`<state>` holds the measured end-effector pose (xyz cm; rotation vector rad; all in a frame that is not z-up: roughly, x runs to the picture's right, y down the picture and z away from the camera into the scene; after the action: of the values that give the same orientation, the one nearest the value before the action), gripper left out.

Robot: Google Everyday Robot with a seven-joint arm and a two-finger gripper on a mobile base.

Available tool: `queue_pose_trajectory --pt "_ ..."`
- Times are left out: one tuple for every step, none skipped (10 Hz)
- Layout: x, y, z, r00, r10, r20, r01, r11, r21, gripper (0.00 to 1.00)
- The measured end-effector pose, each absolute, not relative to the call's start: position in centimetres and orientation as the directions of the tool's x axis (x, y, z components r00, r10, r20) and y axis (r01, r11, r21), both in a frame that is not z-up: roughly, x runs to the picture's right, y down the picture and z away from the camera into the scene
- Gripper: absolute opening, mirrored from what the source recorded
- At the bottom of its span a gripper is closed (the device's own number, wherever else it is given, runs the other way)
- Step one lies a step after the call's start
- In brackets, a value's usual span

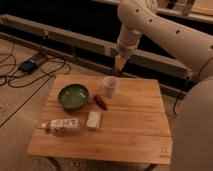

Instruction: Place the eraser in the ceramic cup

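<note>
The white ceramic cup (pixel 110 86) stands upright at the back middle of the wooden table (pixel 135 120). The gripper (pixel 120 64) hangs from the large white arm (pixel 165 30), above and a little behind the cup, clear of its rim. No small black eraser shows on the table or at the gripper; I cannot see into the cup.
A green bowl (pixel 73 96) sits left of the cup. A red oblong item (pixel 100 102) lies between them. A white rectangular block (pixel 93 120) and a lying bottle (pixel 60 125) are near the front left. Cables and a black box (pixel 27 65) lie on the floor at left.
</note>
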<state>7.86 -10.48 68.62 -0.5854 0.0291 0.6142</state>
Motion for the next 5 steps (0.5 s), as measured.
queue_pose_trajectory --pt "7.8 -9.9 70.0 0.818 0.542 -0.191 -0.553 0.651 -0.520 0.00" --pt "7.5 -9.6 71.0 0.817 0.545 -0.189 -0.552 0.646 -0.527 0.00" --pt "7.2 -9.4 71.6 0.818 0.544 -0.187 -0.550 0.644 -0.532 0.00" --pt "6.5 -9.3 72.9 0.820 0.542 -0.182 -0.544 0.643 -0.538 0.00" --pt "6.0 -9.2 73.6 0.822 0.543 -0.172 -0.539 0.645 -0.541 0.00"
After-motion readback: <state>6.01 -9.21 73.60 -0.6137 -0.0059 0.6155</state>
